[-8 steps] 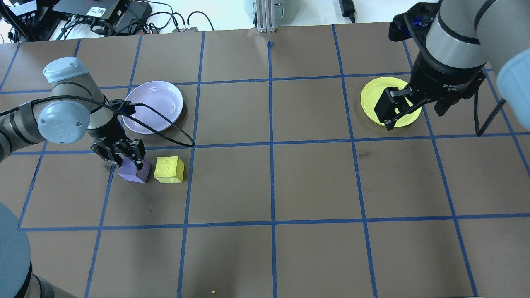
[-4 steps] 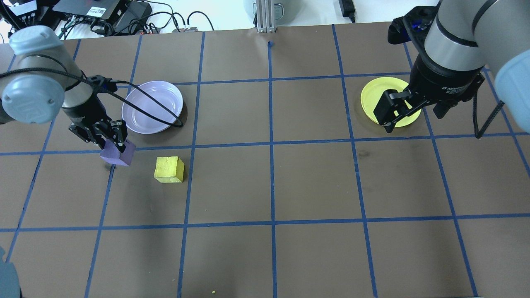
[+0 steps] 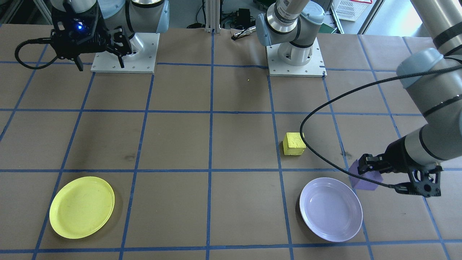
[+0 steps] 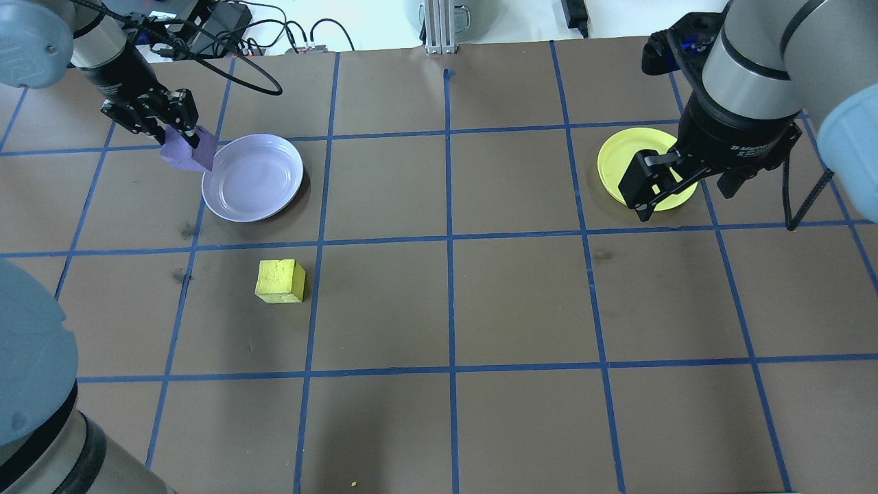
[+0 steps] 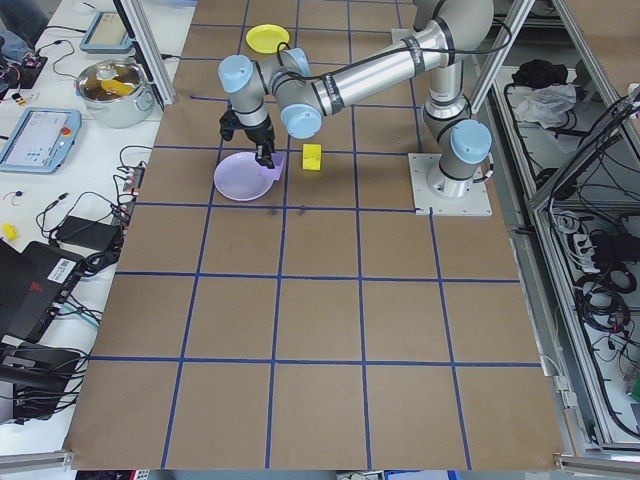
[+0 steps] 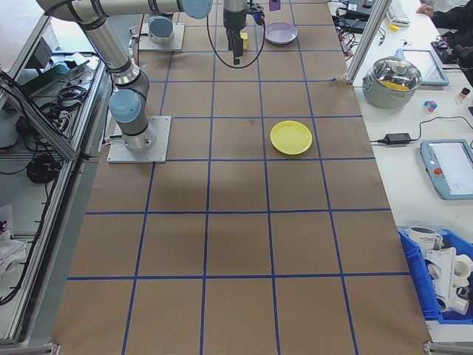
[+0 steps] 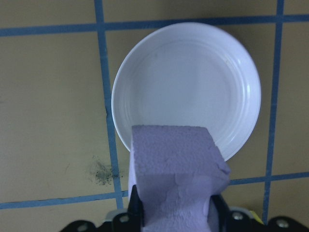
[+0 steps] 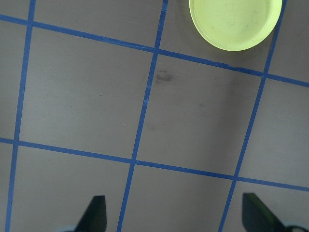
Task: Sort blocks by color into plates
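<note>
My left gripper (image 4: 180, 137) is shut on the purple block (image 4: 186, 152) and holds it in the air by the left rim of the lavender plate (image 4: 252, 177). In the left wrist view the purple block (image 7: 174, 164) hangs over the near edge of the lavender plate (image 7: 188, 87). The yellow block (image 4: 280, 280) lies alone on the table, nearer the robot than that plate. My right gripper (image 4: 686, 189) hovers open and empty above bare table, nearer the robot than the yellow plate (image 4: 621, 161), partly covering it in the overhead view. In the right wrist view the yellow plate (image 8: 235, 21) sits at the top.
Brown paper with a blue tape grid covers the table. Cables and electronics (image 4: 171, 27) lie past the far edge at the left. A metal post (image 4: 439, 27) stands at the far middle. Both arm bases (image 3: 124, 54) sit at the robot's side.
My left gripper lifted the purple block away from beside the yellow block and carried it away from the robot, to the lavender plate's left rim. The right arm barely moved.
</note>
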Robot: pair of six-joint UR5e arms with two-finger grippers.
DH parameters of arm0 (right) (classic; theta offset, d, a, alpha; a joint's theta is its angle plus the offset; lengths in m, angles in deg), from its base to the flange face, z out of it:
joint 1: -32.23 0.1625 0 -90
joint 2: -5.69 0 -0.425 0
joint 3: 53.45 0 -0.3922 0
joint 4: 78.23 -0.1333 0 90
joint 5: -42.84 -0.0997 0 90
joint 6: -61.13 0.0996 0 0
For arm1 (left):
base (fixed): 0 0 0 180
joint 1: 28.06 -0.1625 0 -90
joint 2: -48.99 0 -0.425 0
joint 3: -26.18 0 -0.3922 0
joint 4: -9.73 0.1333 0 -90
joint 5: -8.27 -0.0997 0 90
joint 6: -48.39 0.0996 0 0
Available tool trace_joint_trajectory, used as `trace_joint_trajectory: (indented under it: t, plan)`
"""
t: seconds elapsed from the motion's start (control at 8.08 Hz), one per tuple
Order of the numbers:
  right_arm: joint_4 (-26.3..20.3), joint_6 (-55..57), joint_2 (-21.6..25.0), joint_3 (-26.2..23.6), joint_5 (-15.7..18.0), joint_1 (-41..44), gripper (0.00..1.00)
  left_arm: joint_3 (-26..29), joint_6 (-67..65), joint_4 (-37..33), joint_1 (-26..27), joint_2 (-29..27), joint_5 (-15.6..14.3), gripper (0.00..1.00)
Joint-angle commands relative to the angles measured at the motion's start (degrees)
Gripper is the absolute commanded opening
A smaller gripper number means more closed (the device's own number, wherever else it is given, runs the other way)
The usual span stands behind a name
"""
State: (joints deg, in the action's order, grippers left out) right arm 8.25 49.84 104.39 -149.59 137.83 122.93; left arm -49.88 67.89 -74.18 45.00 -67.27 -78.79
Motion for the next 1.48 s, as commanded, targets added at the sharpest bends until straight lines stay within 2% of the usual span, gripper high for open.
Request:
trace_joint_trajectory:
  t: [0.0, 0.49, 0.62, 0.74, 0.87, 0.99, 1.11, 1.36]
  plan:
    - [0.00, 0.21, 0.00, 0.00, -0.15, 0.00, 1.00, 2.84, -2.62, 1.73, 2.52, -5.71, 1.19, 0.18]
    - [0.62, -0.04, 0.08, -0.44, -0.07, 0.00, 1.00, 2.84, -7.54, 3.14, 3.40, -9.15, 0.75, 0.17]
    - [0.53, 0.04, 0.09, -0.44, 0.11, 0.00, 1.00, 2.84, -7.72, 3.14, 3.49, -9.42, 0.75, 0.22]
    - [0.62, 0.13, 0.00, -0.62, -0.15, 0.00, 1.00, 2.84, -7.72, 3.75, 3.49, -10.38, 0.83, 0.36]
    - [0.88, 0.39, 0.00, -0.62, -0.15, 0.00, 1.00, 2.84, -7.72, 4.19, 3.49, -11.35, 0.66, 0.43]
    - [0.97, 0.48, 0.00, -0.62, -0.24, 0.00, 1.00, 2.84, -7.90, 4.54, 3.49, -11.70, 0.83, 0.85]
    - [0.97, 0.48, 0.00, -0.71, -0.24, 0.00, 1.00, 2.75, -11.03, 4.63, 4.27, -11.88, 0.84, 1.00]
    - [0.97, 0.04, 0.00, -0.71, -0.15, 0.00, 1.00, 2.84, -12.56, 4.72, 5.24, -11.80, 0.92, 1.00]
